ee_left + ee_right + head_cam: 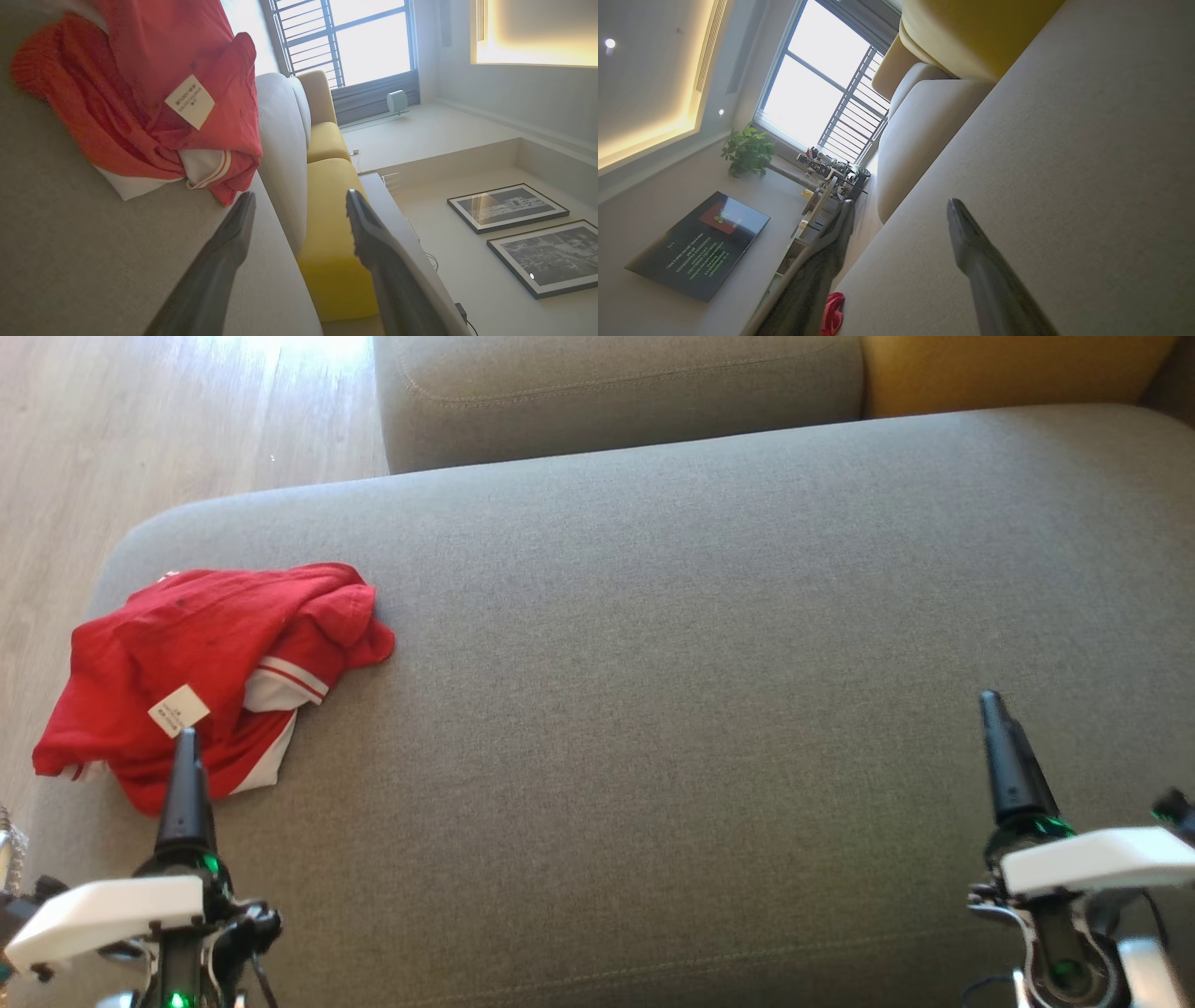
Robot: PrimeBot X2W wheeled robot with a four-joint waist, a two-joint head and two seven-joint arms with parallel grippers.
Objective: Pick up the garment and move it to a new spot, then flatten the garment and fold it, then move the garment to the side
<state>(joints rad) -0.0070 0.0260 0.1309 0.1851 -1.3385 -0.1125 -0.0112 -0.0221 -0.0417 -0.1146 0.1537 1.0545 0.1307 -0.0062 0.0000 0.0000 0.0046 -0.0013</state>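
A: Garment point(201, 653) position?
B: Crumpled red heap at the left edge of the grey sofa seat point(700, 663), label point(178, 710) up
A: Jaws?
B: Left jaws apart just beside it; right jaws apart, well away, both empty

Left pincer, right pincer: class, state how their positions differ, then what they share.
The left pincer hangs close by the red shirt; the right pincer far from it. The left pincer is at the grey sofa cushion's left end; the right pincer over its right part. Both stand open, empty.
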